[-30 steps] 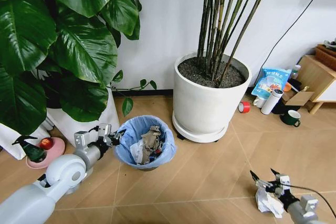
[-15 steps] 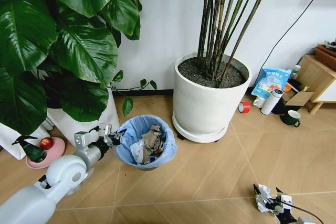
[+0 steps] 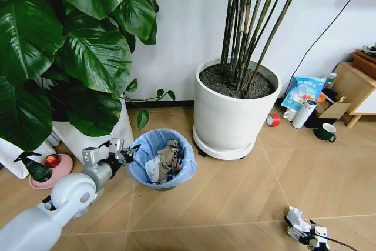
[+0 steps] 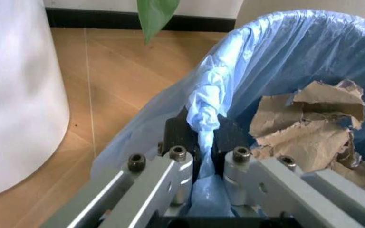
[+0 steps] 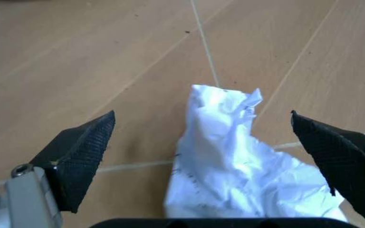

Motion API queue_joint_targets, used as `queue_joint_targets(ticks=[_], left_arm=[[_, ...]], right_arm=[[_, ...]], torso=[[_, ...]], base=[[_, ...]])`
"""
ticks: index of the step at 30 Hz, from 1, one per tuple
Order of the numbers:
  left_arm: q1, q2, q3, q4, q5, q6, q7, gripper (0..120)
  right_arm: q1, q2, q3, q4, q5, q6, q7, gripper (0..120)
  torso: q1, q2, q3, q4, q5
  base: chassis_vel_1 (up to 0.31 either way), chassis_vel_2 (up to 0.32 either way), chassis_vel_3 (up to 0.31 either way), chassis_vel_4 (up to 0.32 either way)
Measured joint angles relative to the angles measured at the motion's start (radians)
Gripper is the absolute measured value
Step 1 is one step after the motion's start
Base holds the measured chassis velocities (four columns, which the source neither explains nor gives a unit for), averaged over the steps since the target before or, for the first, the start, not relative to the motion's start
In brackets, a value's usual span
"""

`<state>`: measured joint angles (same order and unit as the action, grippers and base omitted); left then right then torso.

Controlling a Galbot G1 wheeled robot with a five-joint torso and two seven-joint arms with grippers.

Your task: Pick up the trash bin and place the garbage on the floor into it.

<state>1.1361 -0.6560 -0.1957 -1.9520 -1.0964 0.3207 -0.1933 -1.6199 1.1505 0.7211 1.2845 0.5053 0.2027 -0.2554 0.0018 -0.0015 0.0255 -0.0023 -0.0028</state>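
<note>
The trash bin [image 3: 163,167], black with a light-blue bag [image 4: 296,57] over its rim, stands on the wooden floor between the two plant pots. It holds torn brown cardboard [image 4: 309,128] and other scraps. My left gripper [image 3: 126,153] is shut on the bag-covered rim at the bin's left side, and the blue plastic is pinched between its fingers [image 4: 181,135]. Garbage, a crumpled white paper wad [image 3: 295,218], lies on the floor at the lower right. My right gripper [image 3: 304,234] is low over it, open, with the wad [image 5: 233,161] between its spread fingertips [image 5: 87,147].
A large white pot [image 3: 235,116] with bamboo stems stands right of the bin. A leafy plant's white pot [image 3: 88,136] stands to its left. A green spray bottle [image 3: 35,168] sits at far left. A red tape roll [image 3: 273,120], white bottle [image 3: 304,113] and green cup [image 3: 325,132] crowd the right wall.
My right gripper has dropped lower toward the bottom edge of the head view, down around the paper wad. The left gripper and bin have not moved.
</note>
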Motion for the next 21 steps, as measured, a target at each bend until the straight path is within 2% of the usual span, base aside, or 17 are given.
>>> queue_joint_targets(ticks=[3, 5, 7, 12, 14, 17, 19, 20, 21], left_arm=[[0.0, 0.002, 0.0, 0.0, -0.001, 0.0, -0.001, 1], [0.002, 0.003, -0.002, -0.001, -0.002, 0.0, -0.002, 1], [0.002, 0.004, -0.003, -0.001, -0.003, 0.0, -0.002, 1], [0.003, 0.006, -0.005, -0.001, -0.005, 0.0, -0.004, 1], [0.002, 0.006, -0.005, -0.002, -0.007, 0.0, -0.005, 1], [0.001, 0.009, -0.005, -0.002, -0.01, 0.0, -0.006, 1], [0.0, 0.009, -0.005, -0.002, -0.01, 0.0, -0.007, 1], [-0.001, 0.009, -0.005, -0.002, -0.011, 0.0, -0.007, 1], [-0.001, 0.009, -0.005, -0.002, -0.011, 0.0, -0.007, 1]], right_arm=[[0.034, -0.015, -0.007, -0.038, 0.003, -0.002, -0.004, 94], [0.049, -0.028, -0.02, -0.06, 0.006, -0.006, -0.006, 83], [0.054, -0.031, -0.025, -0.067, 0.006, -0.007, -0.006, 79], [0.081, -0.039, -0.052, -0.103, 0.006, -0.009, -0.01, 56], [0.085, -0.042, -0.055, -0.107, 0.007, -0.01, -0.01, 53], [0.092, -0.051, -0.06, -0.118, 0.011, -0.011, -0.01, 39], [0.094, -0.054, -0.061, -0.121, 0.013, -0.011, -0.011, 36], [0.096, -0.061, -0.062, -0.125, 0.018, -0.011, -0.014, 28], [0.096, -0.061, -0.062, -0.125, 0.018, -0.011, -0.014, 28]], torso=[[0.0, 0.0, 0.0, 0.0002, -0.0005], [0.0, 0.0, 0.0, 0.0002, -0.0003], [0.0, 0.0, 0.0, 0.0001, -0.0004], [0.0, 0.0, 0.0, 0.0001, -0.0002], [0.0, 0.0, 0.0, 0.0, -0.0002], [0.0, 0.0, 0.0, 0.0, -0.0002], [0.0, 0.0, 0.0, 0.0, -0.0004], [0.0, 0.0, 0.0, 0.0, -0.0003], [0.0, 0.0, 0.0, 0.0, -0.0003]], base=[[0.0, 0.0, 0.0, 0.0], [0.0, 0.0, 0.0, 0.0], [0.0, 0.0, 0.0, 0.0], [0.0, 0.0, 0.0, 0.0], [0.0, 0.0, 0.0, 0.0], [0.0, 0.0, 0.0, 0.0], [0.0, 0.0, 0.0, 0.0], [0.0, 0.0, 0.0, 0.0], [0.0, 0.0, 0.0, 0.0]])
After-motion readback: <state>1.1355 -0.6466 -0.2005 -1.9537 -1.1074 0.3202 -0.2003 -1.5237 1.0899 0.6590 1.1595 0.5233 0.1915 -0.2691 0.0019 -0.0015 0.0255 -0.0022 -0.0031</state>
